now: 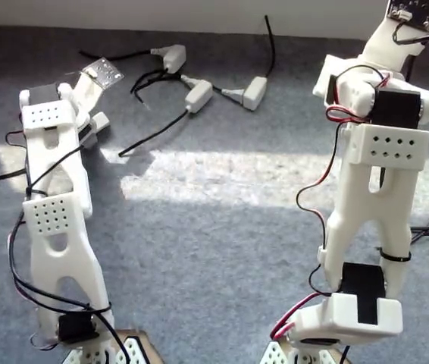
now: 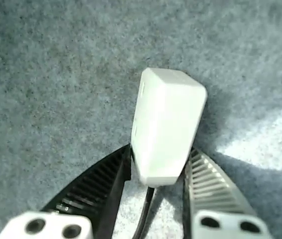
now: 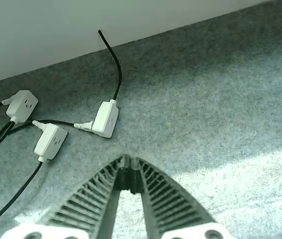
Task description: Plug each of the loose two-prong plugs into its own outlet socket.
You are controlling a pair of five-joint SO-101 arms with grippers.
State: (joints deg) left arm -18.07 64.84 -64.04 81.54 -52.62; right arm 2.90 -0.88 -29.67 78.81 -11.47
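1. Left gripper (image 2: 159,152) straddles a white boxy plastic connector (image 2: 168,114) on a black cord, far left on the grey carpet (image 1: 199,250).
2. Right gripper (image 3: 130,167): fingers pressed together, empty.
3. Three white plastic outlet sockets (image 1: 198,95) lie far centre.

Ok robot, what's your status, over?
Left claw part open around white socket block. Right claw shut, empty. Four more sockets on carpet, nothing blocking.
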